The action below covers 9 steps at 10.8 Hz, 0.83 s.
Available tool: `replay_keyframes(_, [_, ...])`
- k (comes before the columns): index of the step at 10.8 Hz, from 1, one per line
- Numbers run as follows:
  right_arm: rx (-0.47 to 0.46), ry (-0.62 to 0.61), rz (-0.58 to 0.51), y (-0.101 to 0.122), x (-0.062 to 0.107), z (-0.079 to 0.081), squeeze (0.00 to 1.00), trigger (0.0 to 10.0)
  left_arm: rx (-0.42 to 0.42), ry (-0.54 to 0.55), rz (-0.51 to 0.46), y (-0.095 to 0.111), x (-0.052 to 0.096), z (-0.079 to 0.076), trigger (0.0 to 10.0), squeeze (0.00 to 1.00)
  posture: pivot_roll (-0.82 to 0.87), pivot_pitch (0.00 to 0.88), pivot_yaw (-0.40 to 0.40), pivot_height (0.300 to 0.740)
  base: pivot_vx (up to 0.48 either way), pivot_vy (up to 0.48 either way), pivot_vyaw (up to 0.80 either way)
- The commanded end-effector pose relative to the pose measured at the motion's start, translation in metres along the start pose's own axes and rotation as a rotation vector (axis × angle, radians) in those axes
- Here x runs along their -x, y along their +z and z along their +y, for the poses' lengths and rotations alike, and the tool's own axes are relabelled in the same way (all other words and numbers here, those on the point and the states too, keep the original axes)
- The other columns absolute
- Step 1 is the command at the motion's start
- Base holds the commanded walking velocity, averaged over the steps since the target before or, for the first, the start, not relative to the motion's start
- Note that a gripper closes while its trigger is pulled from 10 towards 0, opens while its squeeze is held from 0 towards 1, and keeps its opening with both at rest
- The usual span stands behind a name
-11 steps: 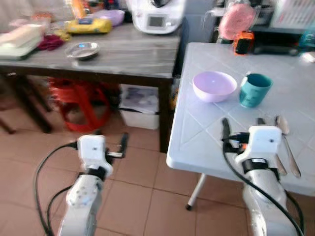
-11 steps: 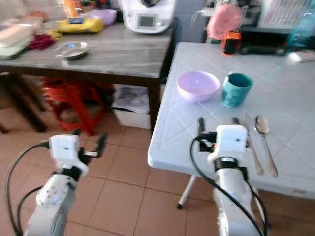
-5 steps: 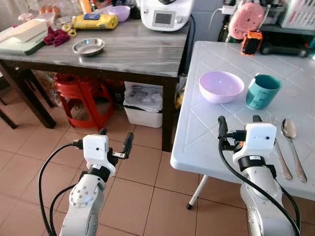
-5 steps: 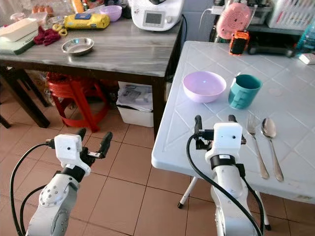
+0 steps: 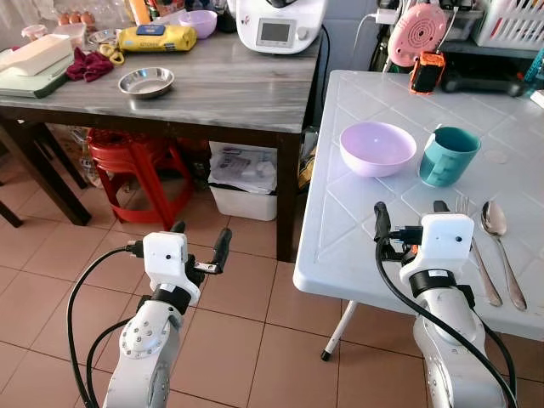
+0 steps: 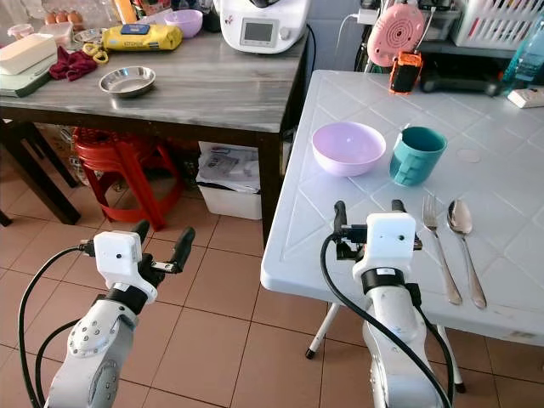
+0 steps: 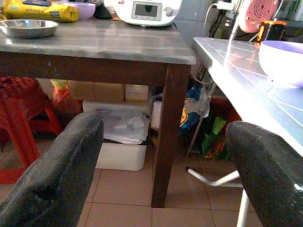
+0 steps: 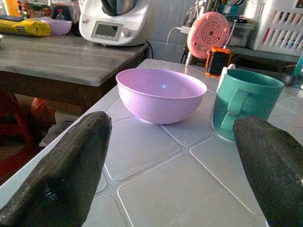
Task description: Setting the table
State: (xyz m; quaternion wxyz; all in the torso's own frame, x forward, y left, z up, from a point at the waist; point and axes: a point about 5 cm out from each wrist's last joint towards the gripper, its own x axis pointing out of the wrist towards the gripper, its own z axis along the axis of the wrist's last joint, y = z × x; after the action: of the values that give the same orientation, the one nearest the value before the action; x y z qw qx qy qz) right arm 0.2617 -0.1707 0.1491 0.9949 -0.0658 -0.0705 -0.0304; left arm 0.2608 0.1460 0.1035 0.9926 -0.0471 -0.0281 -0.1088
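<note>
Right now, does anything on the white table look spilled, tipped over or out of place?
Nothing stands out. The purple bowl and teal mug stand upright side by side, and the fork and spoon lie roughly parallel, on the white table. No spill shows.

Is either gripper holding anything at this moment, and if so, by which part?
Nothing is held. The left gripper is open over the floor; the right gripper is open above the white table.
</note>
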Motion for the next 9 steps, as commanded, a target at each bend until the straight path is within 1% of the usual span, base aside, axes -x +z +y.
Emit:
replay_keyframes(1, [-0.006, 0.009, -0.007, 0.0007, -0.001, 0.0031, 0.0, 10.0, -0.009, 0.006, 0.011, -0.0007, 0.0008, 0.0022, 10.0, 0.0, -0.04, 0.083, 0.046, 0.74, 0.0, -0.337, 0.0])
replay_keyframes(4, [-0.004, 0.007, -0.006, 0.0001, -0.0008, 0.0027, 0.0, 10.0, -0.011, 0.002, 0.017, -0.0018, 0.0009, 0.0022, 10.0, 0.0, -0.04, 0.083, 0.047, 0.74, 0.0, -0.335, 0.0])
replay_keyframes(5, [-0.004, 0.009, -0.007, 0.0, -0.0011, 0.0031, 0.0, 10.0, 0.006, 0.004, 0.012, -0.002, 0.0008, 0.0019, 10.0, 0.0, -0.04, 0.084, 0.048, 0.74, 0.0, 0.0, 0.0])
replay_keyframes(8, [-0.007, 0.007, -0.009, 0.0005, -0.0026, 0.0024, 0.0, 10.0, -0.01, 0.0, 0.012, -0.0021, 0.001, 0.002, 10.0, 0.0, -0.04, 0.084, 0.047, 0.74, 0.0, 0.0, 0.0])
replay_keyframes(9, [-0.008, 0.003, -0.009, 0.0006, -0.0033, 0.0019, 0.0, 10.0, -0.01, -0.001, 0.012, -0.0021, 0.001, 0.0019, 10.0, 0.0, -0.04, 0.084, 0.046, 0.74, 0.0, 0.0, -0.52])
